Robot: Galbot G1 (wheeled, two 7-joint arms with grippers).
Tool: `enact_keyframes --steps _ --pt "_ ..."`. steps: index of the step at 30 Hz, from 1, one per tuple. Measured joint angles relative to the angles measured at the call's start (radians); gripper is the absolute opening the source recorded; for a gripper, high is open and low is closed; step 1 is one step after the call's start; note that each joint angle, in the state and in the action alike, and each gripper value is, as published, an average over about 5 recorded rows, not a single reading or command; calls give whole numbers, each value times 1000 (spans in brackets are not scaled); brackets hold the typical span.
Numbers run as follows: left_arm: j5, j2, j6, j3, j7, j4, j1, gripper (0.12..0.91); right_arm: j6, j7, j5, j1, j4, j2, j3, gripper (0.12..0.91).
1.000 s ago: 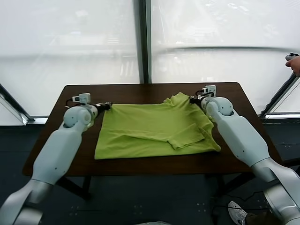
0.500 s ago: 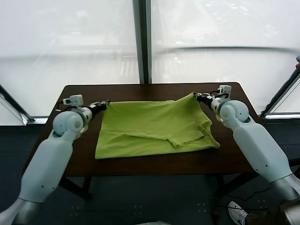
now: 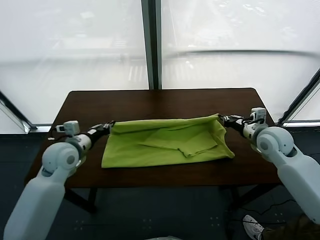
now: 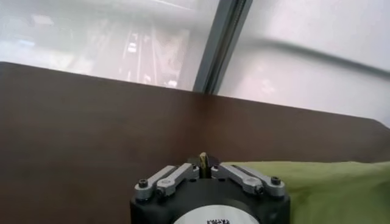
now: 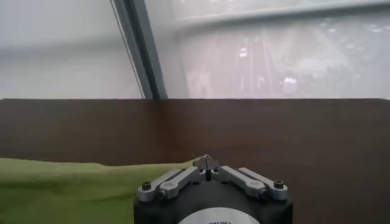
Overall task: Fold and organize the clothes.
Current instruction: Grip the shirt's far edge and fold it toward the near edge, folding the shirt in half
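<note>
Shirt (image 3: 167,142) flat on bench (image 3: 150,100), far edge raised and doubled toward the near hem. Left tool (image 3: 111,124) and right tool (image 3: 221,118) each clamped on a far corner, well apart, likely to hold the fold line taut.

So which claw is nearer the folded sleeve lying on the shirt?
Right. The right claw pinches the T-shirt corner beside the sleeve; the left claw grips the opposite corner.

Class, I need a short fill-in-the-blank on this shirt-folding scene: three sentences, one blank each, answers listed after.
1. The T-shirt lying on the table is lime-____.
2. The left gripper and the right gripper each pinch a far ____ of the shirt.
3. Both grippers are ____ on the fabric.

Answers: green; corner; shut
</note>
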Motion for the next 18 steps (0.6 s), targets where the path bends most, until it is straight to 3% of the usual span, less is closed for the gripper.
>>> enact_keyframes --steps 9,18 --pt "44 -25 -12 -43 -2 -108 162 217 -20 2 -6 -88 57 -35 3 138" --pt "58 -42 -16 -63 -6 -102 230 217 -26 4 -17 -106 54 -37 -5 140"
